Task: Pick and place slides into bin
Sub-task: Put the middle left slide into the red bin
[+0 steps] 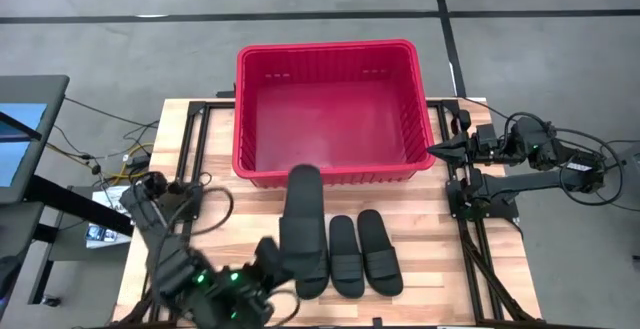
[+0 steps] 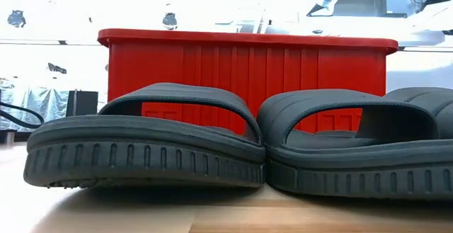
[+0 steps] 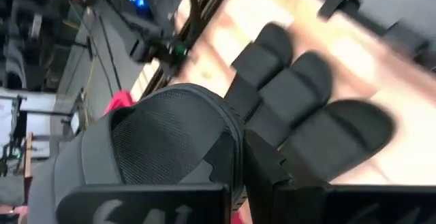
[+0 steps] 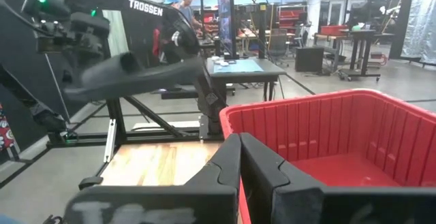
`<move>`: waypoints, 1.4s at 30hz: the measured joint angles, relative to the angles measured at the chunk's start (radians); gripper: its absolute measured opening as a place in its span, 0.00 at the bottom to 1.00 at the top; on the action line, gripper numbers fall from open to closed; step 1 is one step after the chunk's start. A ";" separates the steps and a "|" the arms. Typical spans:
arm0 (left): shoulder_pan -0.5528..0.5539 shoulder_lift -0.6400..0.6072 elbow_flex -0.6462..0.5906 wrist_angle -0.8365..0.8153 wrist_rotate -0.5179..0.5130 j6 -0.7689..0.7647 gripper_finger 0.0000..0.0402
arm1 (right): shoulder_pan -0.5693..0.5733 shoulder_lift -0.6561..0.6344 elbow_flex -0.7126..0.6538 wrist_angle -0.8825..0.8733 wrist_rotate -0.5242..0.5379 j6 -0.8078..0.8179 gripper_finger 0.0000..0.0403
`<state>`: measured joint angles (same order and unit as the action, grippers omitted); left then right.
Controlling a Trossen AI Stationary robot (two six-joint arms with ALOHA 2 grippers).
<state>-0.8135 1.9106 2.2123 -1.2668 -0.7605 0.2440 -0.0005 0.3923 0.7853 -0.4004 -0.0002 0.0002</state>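
**Slide held up near the bin**

The left pincer point(image 1: 268, 269) is largely hidden, clamped on 1 slide point(image 1: 303, 224) raised just before the bin point(image 1: 327, 54). 3 slides point(image 1: 350, 254) lie on the surface point(image 1: 215, 184) nearby. The right pincer point(image 1: 440, 149), fingers together, waits beside the bin.

Even overhead light leaves only soft shadows on the table point(image 1: 220, 139), the level view's background is blown out white, and the left wrist view is motion-blurred.
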 joint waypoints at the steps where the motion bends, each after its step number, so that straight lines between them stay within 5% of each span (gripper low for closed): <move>1: 0.020 -0.001 0.006 -0.019 0.004 0.007 0.00 | 0.000 0.000 0.000 0.000 0.000 0.000 0.00; 15: 0.298 -0.007 0.092 -0.143 0.087 0.165 0.00 | 0.000 0.000 0.000 0.000 0.000 0.000 0.00; 33: 0.682 -0.007 0.121 -0.206 0.356 0.342 0.00 | 0.000 0.000 0.000 0.000 0.000 0.000 0.00; 42: 0.892 -0.007 0.121 -0.209 0.575 0.439 0.00 | 0.000 0.000 0.000 0.000 0.000 0.000 0.00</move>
<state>0.0781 1.9034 2.3337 -1.4763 -0.1855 0.6830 -0.0003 0.3923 0.7853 -0.4005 -0.0002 0.0002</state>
